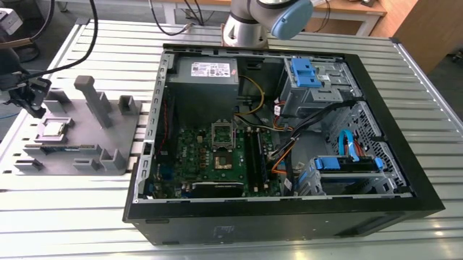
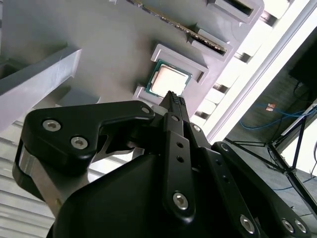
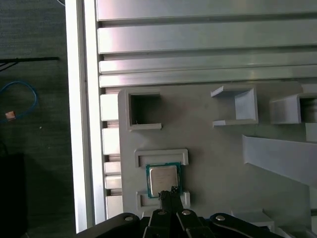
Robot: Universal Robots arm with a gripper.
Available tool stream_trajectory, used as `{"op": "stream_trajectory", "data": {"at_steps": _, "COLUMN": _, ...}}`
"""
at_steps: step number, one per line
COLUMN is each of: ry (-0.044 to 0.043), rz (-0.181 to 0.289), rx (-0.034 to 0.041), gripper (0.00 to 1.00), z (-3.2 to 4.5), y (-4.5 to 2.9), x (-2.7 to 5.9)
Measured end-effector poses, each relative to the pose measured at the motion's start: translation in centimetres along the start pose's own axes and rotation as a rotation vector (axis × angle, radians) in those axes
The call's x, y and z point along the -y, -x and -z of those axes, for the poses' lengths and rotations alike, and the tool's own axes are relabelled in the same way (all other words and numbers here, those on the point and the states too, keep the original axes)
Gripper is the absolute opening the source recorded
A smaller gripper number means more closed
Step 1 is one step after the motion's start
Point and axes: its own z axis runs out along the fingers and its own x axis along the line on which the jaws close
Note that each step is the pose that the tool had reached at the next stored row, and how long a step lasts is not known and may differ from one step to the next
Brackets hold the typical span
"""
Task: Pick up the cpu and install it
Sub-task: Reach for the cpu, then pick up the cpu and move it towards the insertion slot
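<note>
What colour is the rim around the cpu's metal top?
Green. The cpu shows it best in the first wrist view.

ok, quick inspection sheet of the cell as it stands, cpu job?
Surface: slatted metal table, with a grey fixture tray at the exterior view's left.
Job's things: cpu lying flat in its tray nest, not picked; open computer case with green motherboard.
Clutter: memory stick standing in the tray's slots beside the cpu.
Grippers: hand shut, empty, tips at the cpu's edge; contact cannot be told.
Cables: orange leads and blue lead inside the case; black cables over the table's far corner.
Surroundings: wooden desk behind; blue cable on the floor.
</note>
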Motion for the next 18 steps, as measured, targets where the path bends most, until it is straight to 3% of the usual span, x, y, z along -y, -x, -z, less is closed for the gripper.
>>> {"op": "stream_trajectory", "data": {"at_steps": 12, "ry": 0.0, "rz": 0.0, "rx": 0.0, "gripper": 0.11, "z": -1.22, "y": 0.33, "x": 0.07}}
{"op": "stream_trajectory", "data": {"at_steps": 18, "ry": 0.0, "rz": 0.0, "rx": 0.0, "gripper": 0.11, "z": -1.38, "y": 0.33, "x": 0.07}}
